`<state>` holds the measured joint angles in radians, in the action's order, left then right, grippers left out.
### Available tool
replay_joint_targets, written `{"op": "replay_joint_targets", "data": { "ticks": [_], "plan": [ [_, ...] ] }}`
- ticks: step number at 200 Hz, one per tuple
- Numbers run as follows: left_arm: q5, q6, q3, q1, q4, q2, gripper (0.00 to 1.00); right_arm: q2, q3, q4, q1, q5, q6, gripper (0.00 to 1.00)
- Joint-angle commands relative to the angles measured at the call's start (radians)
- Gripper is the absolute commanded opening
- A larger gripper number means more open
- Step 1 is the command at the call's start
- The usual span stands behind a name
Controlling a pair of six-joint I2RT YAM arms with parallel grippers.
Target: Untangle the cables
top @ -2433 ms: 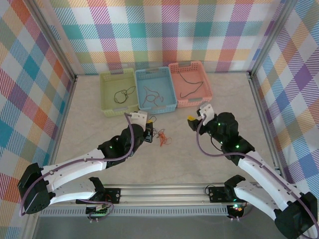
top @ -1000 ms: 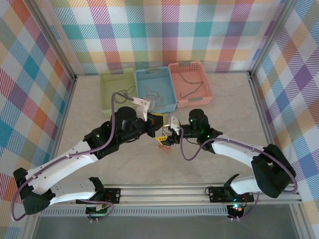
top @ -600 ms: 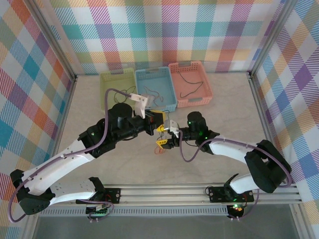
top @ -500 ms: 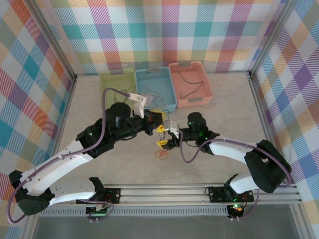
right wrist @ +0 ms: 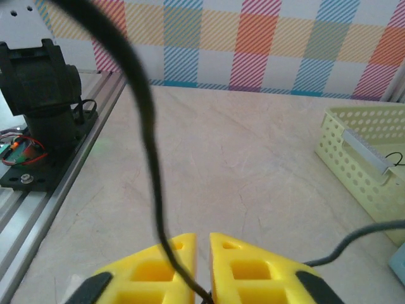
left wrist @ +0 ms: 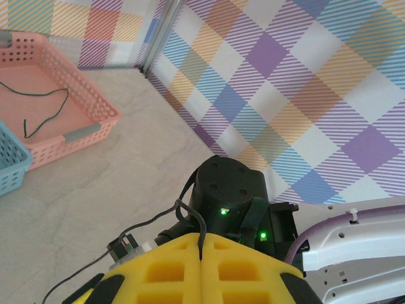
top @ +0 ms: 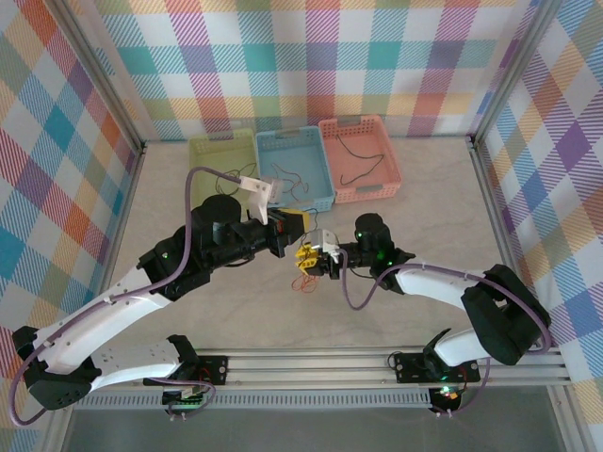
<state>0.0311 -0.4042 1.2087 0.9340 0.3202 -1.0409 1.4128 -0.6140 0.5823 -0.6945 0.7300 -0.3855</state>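
Observation:
The cables are a small orange and red clump (top: pixel 303 282) on the table, with a black cable (left wrist: pixel 201 221) rising out of it. My left gripper (top: pixel 299 223) hangs above the clump, and its yellow fingers (left wrist: pixel 164 272) are shut on the black cable. My right gripper (top: pixel 304 256) sits just below the left one, over the clump. In the right wrist view the black cable (right wrist: pixel 149 145) runs down across the left finger (right wrist: pixel 149 272) into the narrow slit between the right gripper's (right wrist: pixel 202 236) fingers, which are closing on it.
Three baskets stand at the back: green (top: pixel 202 179), blue (top: pixel 322 174) and pink (top: pixel 388 155), each with loose cables inside. The pink basket (left wrist: pixel 95 101) holds a dark cable. The green basket (right wrist: pixel 364 158) lies to the right gripper's right. The aluminium rail (top: pixel 311 363) runs along the near edge.
My right gripper's jaws are closing on the black cable. My left gripper has pulled a little up and back with the cable still in it.

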Motion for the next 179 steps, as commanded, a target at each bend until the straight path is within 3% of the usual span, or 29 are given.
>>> {"op": "replay_joint_targets", "data": {
  "ticks": [1, 31, 98, 146, 179],
  "plan": [
    [-0.037, -0.002, 0.039, -0.011, 0.008, 0.039, 0.0, -0.006, 0.014, -0.007, -0.005, 0.031, -0.032, 0.05],
    [-0.092, 0.025, 0.083, -0.011, 0.013, 0.065, 0.0, 0.038, 0.015, -0.016, -0.004, 0.014, -0.054, 0.01],
    [-0.201, 0.092, 0.152, -0.01, 0.013, 0.123, 0.0, 0.104, 0.011, -0.017, -0.004, -0.012, -0.06, 0.01],
    [-0.271, 0.146, 0.198, -0.011, 0.03, 0.153, 0.0, 0.131, -0.012, -0.05, -0.004, -0.033, -0.053, 0.07],
    [-0.26, 0.153, 0.266, -0.011, 0.049, 0.135, 0.0, 0.141, -0.024, -0.065, -0.004, -0.068, -0.047, 0.15]
  ]
}}
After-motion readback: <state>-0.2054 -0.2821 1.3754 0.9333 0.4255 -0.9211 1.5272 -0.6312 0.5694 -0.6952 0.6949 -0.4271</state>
